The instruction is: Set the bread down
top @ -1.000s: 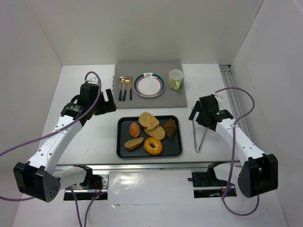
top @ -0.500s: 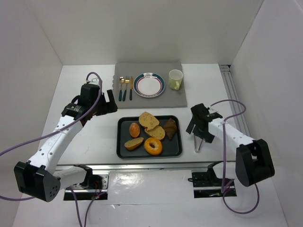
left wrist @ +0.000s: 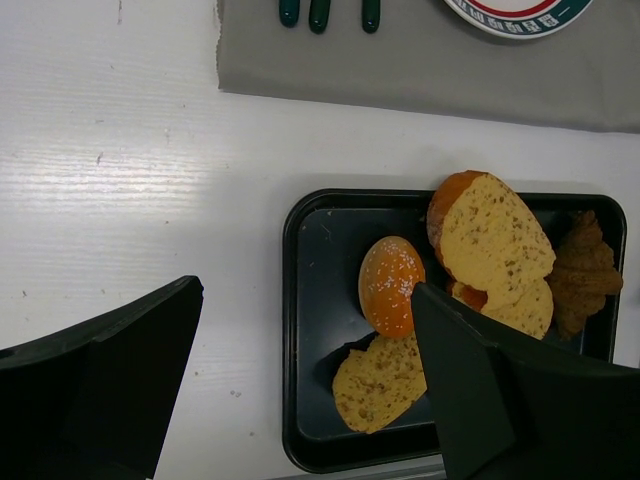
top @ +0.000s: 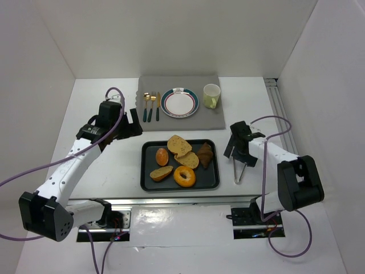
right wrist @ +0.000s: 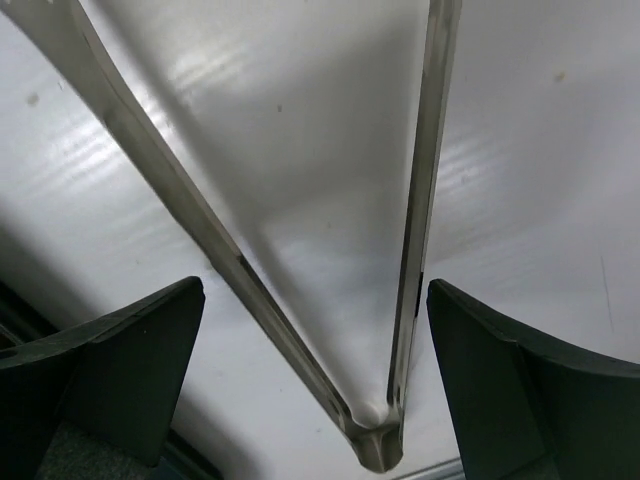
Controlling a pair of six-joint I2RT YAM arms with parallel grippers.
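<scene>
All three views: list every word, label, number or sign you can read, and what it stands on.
No text can be read in any view.
Plate: a small mark on its far rim, too small to read.
Cup, tray, tongs: no print shows.

We see polished metal tongs [right wrist: 422, 200], a glossy smooth table [left wrist: 120, 180], a matt cloth placemat [left wrist: 420, 60], a smooth tray [left wrist: 310, 330] with dull sheen, a rough porous bread slice [left wrist: 495, 230], a shiny bun [left wrist: 388, 285]
</scene>
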